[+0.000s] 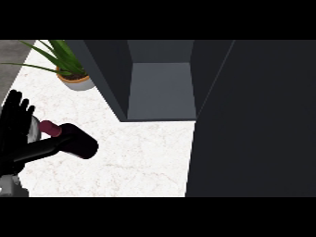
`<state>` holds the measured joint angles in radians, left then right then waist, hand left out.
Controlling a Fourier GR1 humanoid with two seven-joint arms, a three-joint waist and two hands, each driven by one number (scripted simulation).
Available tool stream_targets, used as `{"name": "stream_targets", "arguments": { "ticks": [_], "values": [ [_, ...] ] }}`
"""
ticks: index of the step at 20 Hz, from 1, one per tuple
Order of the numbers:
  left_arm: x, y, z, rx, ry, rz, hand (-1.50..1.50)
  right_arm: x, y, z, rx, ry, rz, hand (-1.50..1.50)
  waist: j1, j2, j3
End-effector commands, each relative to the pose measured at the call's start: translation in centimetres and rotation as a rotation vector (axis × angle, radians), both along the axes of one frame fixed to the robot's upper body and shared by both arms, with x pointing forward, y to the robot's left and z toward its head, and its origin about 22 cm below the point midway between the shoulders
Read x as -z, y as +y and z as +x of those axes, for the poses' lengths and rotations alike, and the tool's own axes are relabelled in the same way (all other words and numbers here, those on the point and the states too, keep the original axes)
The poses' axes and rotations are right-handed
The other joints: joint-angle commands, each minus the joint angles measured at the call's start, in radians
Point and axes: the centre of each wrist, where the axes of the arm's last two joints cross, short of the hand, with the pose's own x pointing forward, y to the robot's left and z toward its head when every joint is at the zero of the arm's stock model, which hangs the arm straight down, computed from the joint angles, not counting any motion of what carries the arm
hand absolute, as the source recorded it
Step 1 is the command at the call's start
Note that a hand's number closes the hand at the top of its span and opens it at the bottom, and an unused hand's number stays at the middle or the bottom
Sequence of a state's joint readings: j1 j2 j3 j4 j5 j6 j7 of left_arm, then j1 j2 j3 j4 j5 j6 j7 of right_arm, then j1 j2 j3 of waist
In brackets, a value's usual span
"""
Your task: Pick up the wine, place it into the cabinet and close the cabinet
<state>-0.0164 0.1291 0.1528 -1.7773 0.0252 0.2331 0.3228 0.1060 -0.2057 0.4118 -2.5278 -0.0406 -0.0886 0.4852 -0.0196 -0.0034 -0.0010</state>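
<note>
The wine bottle [78, 142], dark maroon, stands upright on the white counter at the left, with its neck pointing up. My left hand is at the view's left edge, its fingers [16, 110] straight and spread upward. Its thumb [41, 150] stretches right along the bottle's body and hides part of it. The dark cabinet [160, 83] stands open at the upper middle, its grey inside bare. Its door [263, 120] is swung out and fills the right side. My right hand does not show.
A potted plant [71, 74] with long green leaves stands at the back left, beside the cabinet's left wall. The counter's left edge runs close to my hand, with grey floor beyond. White counter top [140, 157] lies between the bottle and the door.
</note>
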Motion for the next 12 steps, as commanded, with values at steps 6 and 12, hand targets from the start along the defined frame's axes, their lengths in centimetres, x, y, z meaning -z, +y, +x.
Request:
{"name": "stream_targets", "arguments": {
  "ticks": [6,12],
  "values": [
    [5.2,1.1,-0.4,-0.031,0.049,0.005,-1.50,-3.7,-1.8,-5.8,-0.011,-0.077,0.060,-1.50,-0.001,-0.001,-0.001],
    [8.8,3.7,1.0,-0.009,0.086,-0.025,-1.50,-2.6,-1.2,-4.5,0.001,-0.069,0.058,-1.50,-0.003,0.002,0.000]
  ]
}}
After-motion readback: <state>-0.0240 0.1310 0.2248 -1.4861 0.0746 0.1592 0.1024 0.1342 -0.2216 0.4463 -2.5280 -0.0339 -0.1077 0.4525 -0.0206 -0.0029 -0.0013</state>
